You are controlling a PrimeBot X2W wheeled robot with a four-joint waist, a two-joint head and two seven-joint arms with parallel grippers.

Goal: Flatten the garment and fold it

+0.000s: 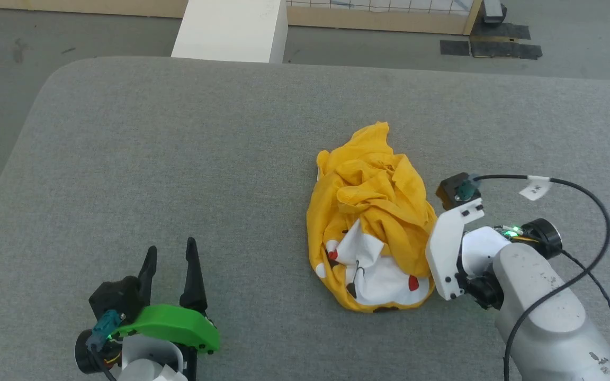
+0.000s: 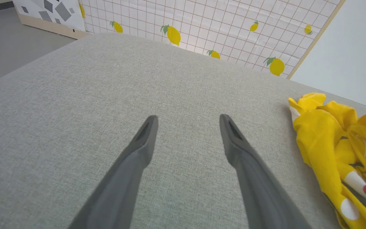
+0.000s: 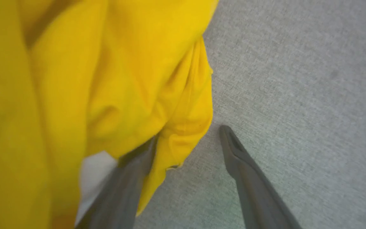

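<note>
Firstly, the right tool (image 3: pixel 187 133) stands with its jaws wide apart at the edge of the garment (image 3: pixel 75 79). In the right wrist view one finger runs beneath a hanging yellow fold, its tip covered by the cloth, while the other finger (image 3: pixel 243 162) lies over bare worktop (image 3: pixel 297 79). Nothing is clamped; we cannot tell whether the covered finger presses the cloth.

We find the left tool (image 1: pixel 171 246) likewise spread wide and holding nothing, poised over open worktop (image 1: pixel 178 132) well to the left of the garment (image 1: pixel 374 211).

From the head view we note what the right wrist camera cannot give: the garment lies crumpled in a heap right of the worktop's centre, with the white muzzle patch, red dots and black marks turned up at its near end, just beside the right wrist. The left wrist view adds the left tool (image 2: pixel 188 117), the garment (image 2: pixel 329 140) at its right edge, and a lemon-printed panel (image 2: pixel 218 28) beyond the worktop.
</note>
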